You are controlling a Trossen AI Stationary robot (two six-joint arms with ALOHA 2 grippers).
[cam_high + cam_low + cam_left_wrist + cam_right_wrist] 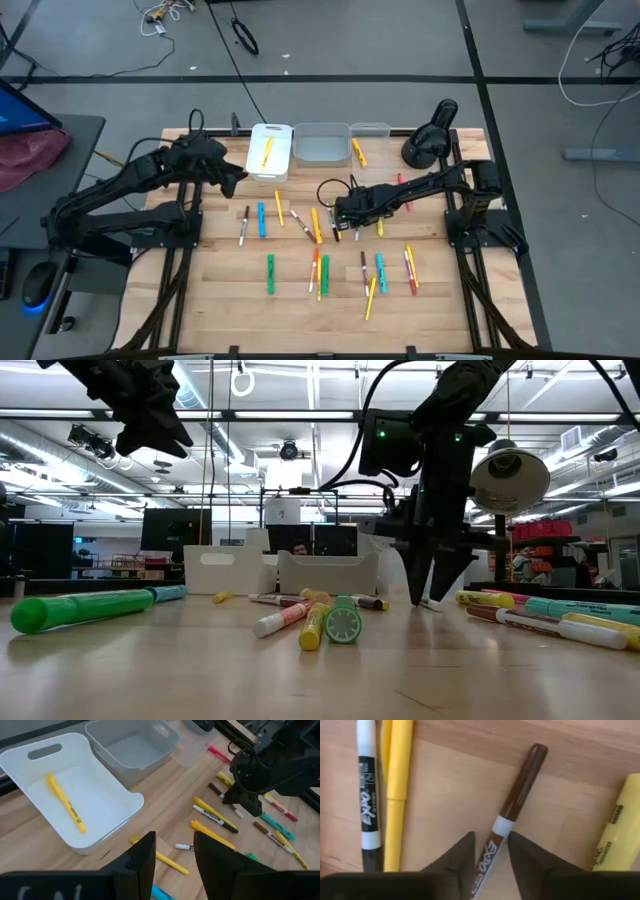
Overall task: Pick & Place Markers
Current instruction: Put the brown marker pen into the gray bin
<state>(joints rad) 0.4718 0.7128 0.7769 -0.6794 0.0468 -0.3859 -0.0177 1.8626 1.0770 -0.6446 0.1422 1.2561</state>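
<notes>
Several markers lie scattered on the wooden table [220, 310]: a green one [270, 273], a blue one [262, 220], yellow, orange and red ones. My right gripper [345, 228] points down among them at mid-table, closing on a brown marker [520, 790] that lies flat beside a yellow marker [397, 795] and a black one [368, 805]. My left gripper [174, 852] hovers open and holds nothing, high above the table by the white bin [270, 152]. A yellow marker [65, 802] lies in that bin. My right gripper is closing around the brown marker's white barrel [492, 851], below the brown cap, with its two fingers [462, 857]. The fingers come from above, pointing down, and lie across the marker. The marker lies flat on the table.
Three bins stand in a row at the far edge: the white one, a grey one [322, 143] and a clear one [372, 132] with an orange marker [358, 152] by it. A black lamp [430, 135] stands at the far right. More markers [380, 272] lie toward the near edge.
</notes>
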